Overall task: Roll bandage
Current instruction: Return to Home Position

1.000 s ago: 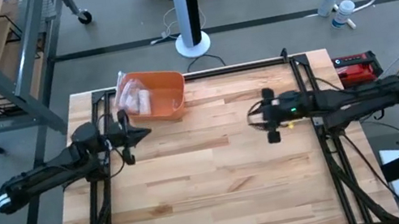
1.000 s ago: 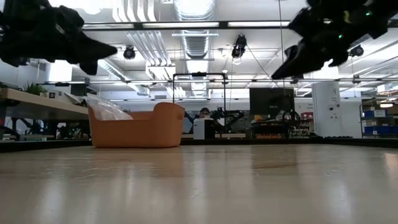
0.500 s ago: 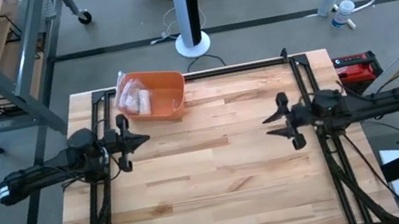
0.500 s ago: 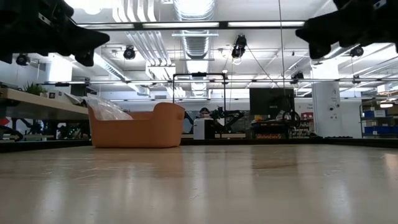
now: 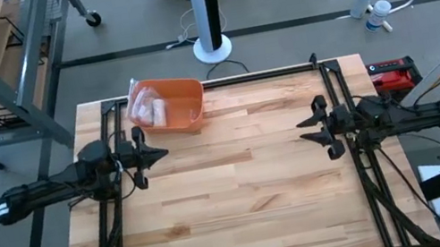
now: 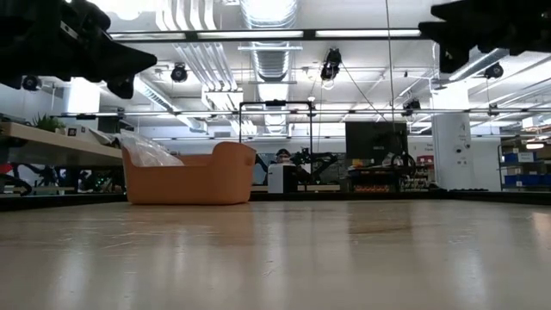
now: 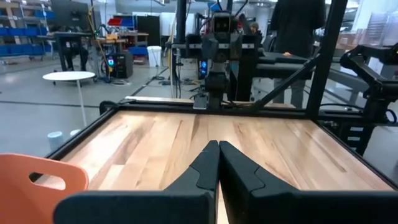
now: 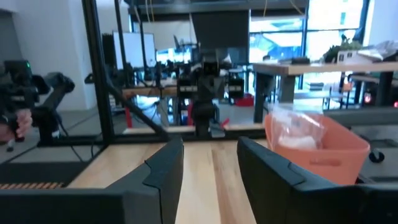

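High view has the orange bin [image 5: 187,104] holding the transparent zip bag [image 5: 142,101], with the rolled white bandage [image 5: 152,114] a pale lump inside it (the bag's top pokes above the bin's rim in the low view). The left gripper [image 5: 160,152] hangs just beside the bin, on the robot's side of it; the left wrist view shows its jaws pressed together on nothing. The right gripper [image 5: 308,132] sits well apart from the bin, across the table [image 5: 243,201], jaws parted with a clear gap and empty. Judging by this, both arms are already back home and nothing is left to do. Ending well means holding each arm still while keeping height, the left arm especially staying away from the bin's wall so nothing gets nudged. The bag lies clear of both sets of jaws, near the left and far from the right.
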`<state>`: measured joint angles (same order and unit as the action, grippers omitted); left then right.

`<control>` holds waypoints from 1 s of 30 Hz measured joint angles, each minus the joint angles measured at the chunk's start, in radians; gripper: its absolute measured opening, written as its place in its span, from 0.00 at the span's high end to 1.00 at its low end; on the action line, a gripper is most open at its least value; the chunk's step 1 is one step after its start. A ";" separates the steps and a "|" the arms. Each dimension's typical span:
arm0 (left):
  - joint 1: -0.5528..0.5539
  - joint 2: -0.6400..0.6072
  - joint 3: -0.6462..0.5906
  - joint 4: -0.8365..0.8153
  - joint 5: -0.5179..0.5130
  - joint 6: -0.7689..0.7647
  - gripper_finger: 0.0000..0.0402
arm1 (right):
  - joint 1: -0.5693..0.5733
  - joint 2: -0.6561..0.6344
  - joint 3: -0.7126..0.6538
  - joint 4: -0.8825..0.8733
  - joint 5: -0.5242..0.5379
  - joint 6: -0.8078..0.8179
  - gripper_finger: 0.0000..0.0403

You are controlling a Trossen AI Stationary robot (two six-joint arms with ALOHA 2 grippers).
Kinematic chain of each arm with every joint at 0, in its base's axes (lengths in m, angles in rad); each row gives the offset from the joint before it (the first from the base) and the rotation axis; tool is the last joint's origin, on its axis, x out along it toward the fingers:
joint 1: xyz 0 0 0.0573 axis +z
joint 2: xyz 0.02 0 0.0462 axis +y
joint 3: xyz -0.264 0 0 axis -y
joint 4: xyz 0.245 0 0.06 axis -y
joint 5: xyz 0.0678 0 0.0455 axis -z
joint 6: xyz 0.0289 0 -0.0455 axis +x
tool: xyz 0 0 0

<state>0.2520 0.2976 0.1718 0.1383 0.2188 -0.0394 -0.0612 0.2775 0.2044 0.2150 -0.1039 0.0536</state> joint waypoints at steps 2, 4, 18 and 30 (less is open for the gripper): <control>0.000 0.010 0.005 0.002 0.000 -0.003 1.00 | 0.000 0.000 0.017 0.000 0.000 0.000 0.63; 0.000 0.022 0.009 0.005 0.000 -0.003 1.00 | 0.000 0.006 0.033 0.000 0.000 -0.001 0.63; 0.001 0.042 0.002 0.057 -0.085 -0.101 1.00 | 0.000 0.006 0.115 0.000 0.000 -0.049 0.63; -0.065 -0.030 -0.164 0.334 -0.077 -0.161 1.00 | 0.000 0.029 -0.128 0.252 0.001 0.112 0.67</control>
<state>0.1868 0.2677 0.0076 0.4723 0.1413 -0.2001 -0.0612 0.3069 0.0764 0.4665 -0.1028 0.1655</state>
